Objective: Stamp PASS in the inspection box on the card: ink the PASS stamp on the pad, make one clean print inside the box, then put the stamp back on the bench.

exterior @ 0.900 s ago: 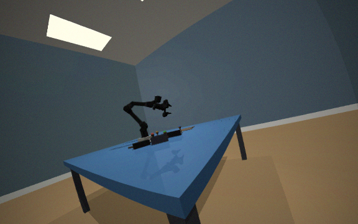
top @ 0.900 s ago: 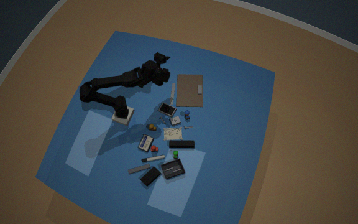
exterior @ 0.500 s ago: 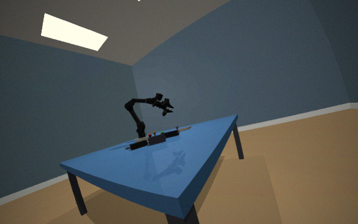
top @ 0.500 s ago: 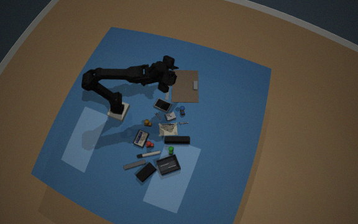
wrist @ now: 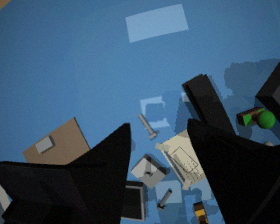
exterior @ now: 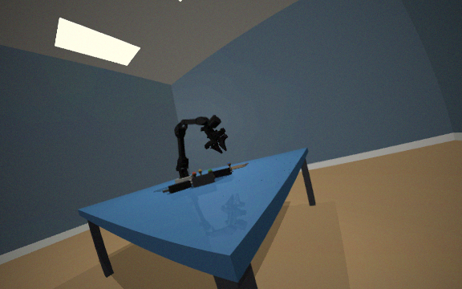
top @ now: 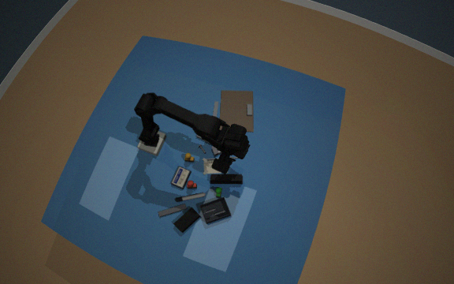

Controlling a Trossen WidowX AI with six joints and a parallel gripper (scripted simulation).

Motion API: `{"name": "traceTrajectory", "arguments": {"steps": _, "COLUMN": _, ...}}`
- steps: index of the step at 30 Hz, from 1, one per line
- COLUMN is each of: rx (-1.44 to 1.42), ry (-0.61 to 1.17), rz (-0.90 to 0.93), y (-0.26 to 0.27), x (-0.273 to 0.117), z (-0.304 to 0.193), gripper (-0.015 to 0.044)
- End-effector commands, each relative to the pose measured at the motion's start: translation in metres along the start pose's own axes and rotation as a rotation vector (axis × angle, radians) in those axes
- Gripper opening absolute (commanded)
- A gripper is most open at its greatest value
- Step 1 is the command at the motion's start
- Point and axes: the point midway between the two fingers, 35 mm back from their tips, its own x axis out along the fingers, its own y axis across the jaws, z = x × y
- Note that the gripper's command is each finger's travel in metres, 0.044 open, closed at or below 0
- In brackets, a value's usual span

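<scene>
My gripper (wrist: 159, 125) (exterior: 223, 151) is partly open with nothing between its fingers, high above the bench and pointing down. The cream card (top: 210, 166) (wrist: 177, 174) lies below; its printed box shows in the wrist view, partly behind the right finger. A green-knobbed stamp (top: 218, 192) (wrist: 265, 119) stands beyond the dark bar. A yellow-knobbed stamp (top: 187, 156) (wrist: 200, 213) and a red-knobbed stamp (top: 191, 184) stand near the card. No wording on the stamps is readable. A dark pad with a light rim (wrist: 135, 201), probably the ink pad, is partly behind the left finger.
A dark bar (top: 226, 179) (wrist: 208, 102) lies beside the card. A brown clipboard (top: 232, 104) (wrist: 66, 145), a grey block (wrist: 147, 170), a bolt (wrist: 147, 126), a labelled box (top: 180, 177), a marker (top: 191, 196), a dark tray (top: 215, 211) and a black block (top: 187, 220) lie around.
</scene>
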Motion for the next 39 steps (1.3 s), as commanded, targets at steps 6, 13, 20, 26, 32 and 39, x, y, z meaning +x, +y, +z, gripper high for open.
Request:
{"name": "traceTrajectory", "arguments": {"steps": 6, "rx": -0.141, "ry": 0.320, "rz": -0.192, "y": -0.143, "x": 0.011, "z": -0.011, "gripper": 0.0211}}
{"name": "traceTrajectory", "arguments": {"steps": 13, "rx": -0.143, "ry": 0.327, "rz": -0.193, "y": -0.146, "x": 0.011, "z": -0.012, "gripper": 0.0211}}
{"name": "traceTrajectory", "arguments": {"steps": 20, "rx": -0.143, "ry": 0.327, "rz": -0.193, "y": -0.147, "x": 0.018, "z": -0.014, "gripper": 0.0211}}
{"name": "traceTrajectory", "arguments": {"steps": 26, "rx": -0.143, "ry": 0.327, "rz": -0.193, "y": -0.149, "x": 0.027, "z": -0.016, "gripper": 0.0211}}
{"name": "traceTrajectory", "arguments": {"steps": 32, "rx": -0.143, "ry": 0.327, "rz": -0.193, "y": -0.151, "x": 0.037, "z": -0.018, "gripper": 0.0211}}
{"name": "traceTrajectory", "arguments": {"steps": 39, "rx": -0.143, "ry": 0.327, "rz": -0.193, "y": -0.153, "x": 0.048, "z": -0.021, "gripper": 0.0211}}
